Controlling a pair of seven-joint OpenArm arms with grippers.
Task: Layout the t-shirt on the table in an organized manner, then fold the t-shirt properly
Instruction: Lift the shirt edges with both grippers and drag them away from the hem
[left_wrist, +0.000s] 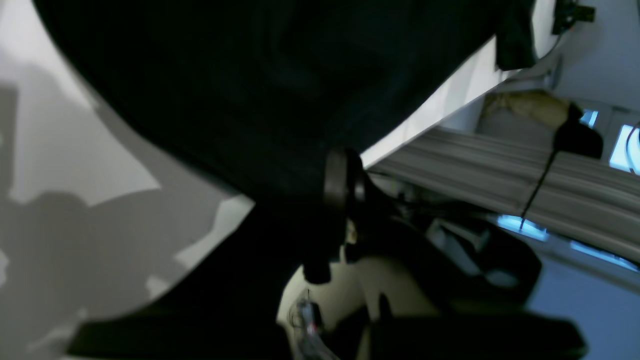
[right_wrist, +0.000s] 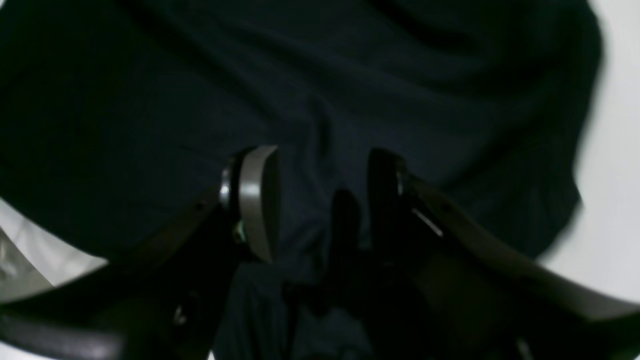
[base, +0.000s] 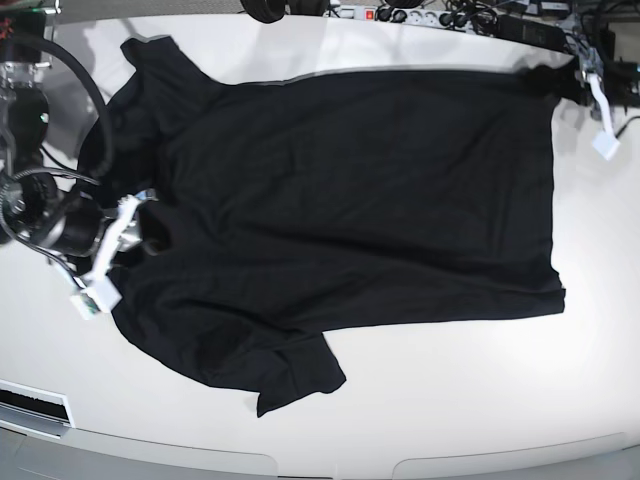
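Observation:
The black t-shirt (base: 350, 200) lies spread on the white table (base: 450, 400), hem to the right, collar and sleeves to the left. My left gripper (base: 578, 75) is at the shirt's far right hem corner and is shut on the cloth edge. In the left wrist view its fingers (left_wrist: 345, 175) pinch the t-shirt (left_wrist: 250, 75) over the table (left_wrist: 50, 125). My right gripper (base: 148, 228) is above the collar area on the left. Its fingers (right_wrist: 257, 200) stand apart over wrinkled t-shirt (right_wrist: 350, 75), so the right gripper (right_wrist: 320, 195) is open.
A power strip with cables (base: 430, 15) runs along the back edge. A thick black cable (base: 75, 65) loops at the far left by my right arm. The lower sleeve (base: 295, 375) points toward the front edge. Beyond the table's right edge the left wrist view shows a striped surface (left_wrist: 500, 165).

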